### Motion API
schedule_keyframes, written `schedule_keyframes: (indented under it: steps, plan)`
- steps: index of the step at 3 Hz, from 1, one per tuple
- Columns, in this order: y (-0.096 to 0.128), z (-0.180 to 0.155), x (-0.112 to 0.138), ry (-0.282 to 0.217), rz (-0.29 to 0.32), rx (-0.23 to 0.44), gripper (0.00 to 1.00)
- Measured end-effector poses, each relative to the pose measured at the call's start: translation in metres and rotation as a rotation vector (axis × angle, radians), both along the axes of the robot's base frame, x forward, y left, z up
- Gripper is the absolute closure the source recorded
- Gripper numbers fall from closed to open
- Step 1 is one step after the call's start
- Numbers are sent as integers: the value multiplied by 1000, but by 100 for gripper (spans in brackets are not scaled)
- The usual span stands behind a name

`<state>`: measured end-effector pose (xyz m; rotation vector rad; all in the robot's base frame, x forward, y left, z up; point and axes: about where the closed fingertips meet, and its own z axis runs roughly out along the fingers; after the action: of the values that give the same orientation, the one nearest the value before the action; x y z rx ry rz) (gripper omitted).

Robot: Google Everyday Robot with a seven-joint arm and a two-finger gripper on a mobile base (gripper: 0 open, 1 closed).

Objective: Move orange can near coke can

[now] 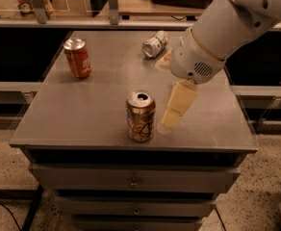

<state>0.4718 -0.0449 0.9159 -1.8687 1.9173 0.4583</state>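
The orange can [141,116], golden-tan with cream markings and an opened silver top, stands upright near the front edge of the grey table [83,114]. The coke can [78,57], red-orange, stands upright at the table's back left. My gripper [165,94] is just right of the orange can, low over the table and open. One cream finger [177,105] points down beside the can with a small gap and does not touch it. The other finger [163,60] shows only partly behind the wrist.
A silver-green can [155,44] lies on its side at the back middle of the table. My white arm [217,37] reaches in from the upper right. Drawers sit under the tabletop. A rail and another counter run behind the table.
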Motion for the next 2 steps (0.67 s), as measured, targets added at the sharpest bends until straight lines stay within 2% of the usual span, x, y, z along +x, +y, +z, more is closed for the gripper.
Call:
schedule_keyframes:
  steps: [1, 2]
  plan:
    - [22, -5, -19, 25, 56, 32, 0]
    - [27, -14, -17, 27, 57, 33, 0]
